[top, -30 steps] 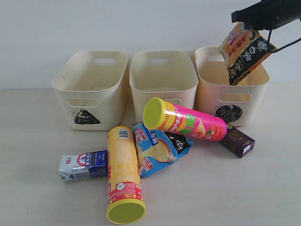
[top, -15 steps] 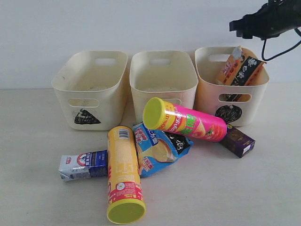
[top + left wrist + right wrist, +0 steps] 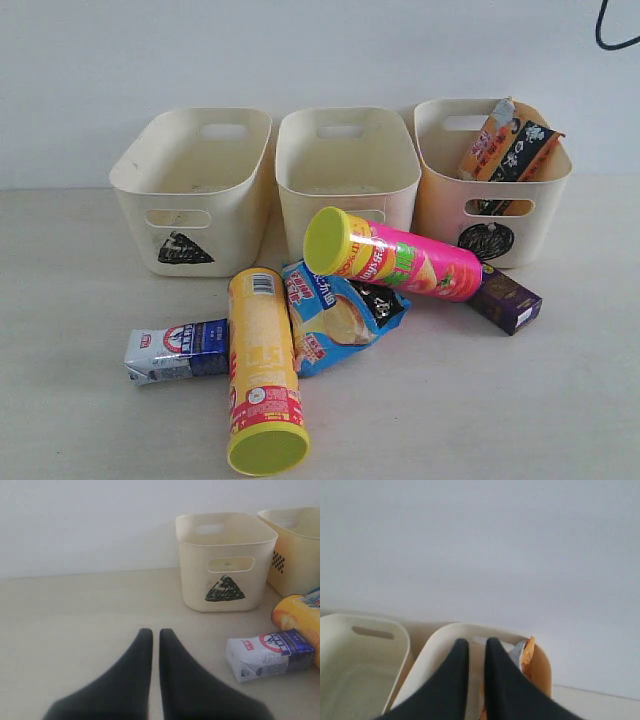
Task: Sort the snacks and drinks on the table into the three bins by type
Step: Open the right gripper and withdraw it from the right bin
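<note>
Right gripper (image 3: 476,643) has let go and risen, jaws together and empty; your orange-black bag (image 3: 508,150) now leans inside the circle bin (image 3: 440,205). One item sorted, the rest not yet.

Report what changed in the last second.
The right gripper let go of the orange-black bag, which dropped into the circle-marked bin and leans there; the arm then lifted out of the outside view, jaws closed again. The yellow can, pink can, blue bag, white carton and purple carton stayed put.
</note>
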Motion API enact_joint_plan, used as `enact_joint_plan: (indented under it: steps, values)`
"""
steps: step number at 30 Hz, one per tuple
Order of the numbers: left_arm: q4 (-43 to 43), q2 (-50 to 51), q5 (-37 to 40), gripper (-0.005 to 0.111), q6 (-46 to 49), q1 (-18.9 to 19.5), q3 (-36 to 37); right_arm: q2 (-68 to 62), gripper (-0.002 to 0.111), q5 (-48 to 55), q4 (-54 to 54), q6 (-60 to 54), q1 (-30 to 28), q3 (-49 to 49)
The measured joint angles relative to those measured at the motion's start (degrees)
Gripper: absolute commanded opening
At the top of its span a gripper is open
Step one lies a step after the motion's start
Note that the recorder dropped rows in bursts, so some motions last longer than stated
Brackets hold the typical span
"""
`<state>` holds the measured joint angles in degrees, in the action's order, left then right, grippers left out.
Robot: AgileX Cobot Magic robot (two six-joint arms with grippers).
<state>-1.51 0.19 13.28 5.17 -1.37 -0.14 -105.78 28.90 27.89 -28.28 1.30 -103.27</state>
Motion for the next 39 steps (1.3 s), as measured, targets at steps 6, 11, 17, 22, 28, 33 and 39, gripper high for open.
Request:
enact_joint_plan:
  steps: [6,11,17,22,28,33,39]
  values:
    - [0.00,0.00,0.00,0.004,0.00,0.00,0.00,3.79,0.000,15.27,0.11,1.50,0.00,0.65]
    - [0.00,0.00,0.00,0.004,0.00,0.00,0.00,15.12,0.000,17.03,0.96,7.55,0.00,14.37]
    - [0.00,0.00,0.00,0.004,0.00,0.00,0.00,33.72,0.000,12.56,2.50,7.40,5.95,34.25]
    - [0.00,0.00,0.00,0.004,0.00,0.00,0.00,39.41,0.000,18.23,2.88,7.40,12.91,44.24]
    - [0.00,0.00,0.00,0.004,0.00,0.00,0.00,38.01,0.005,25.39,-1.18,8.15,17.54,50.38]
    - [0.00,0.00,0.00,0.004,0.00,0.00,0.00,35.83,0.049,24.22,-5.40,11.78,17.54,50.47]
    - [0.00,0.00,0.00,0.004,0.00,0.00,0.00,33.31,0.078,25.91,1.07,12.92,19.71,50.47]
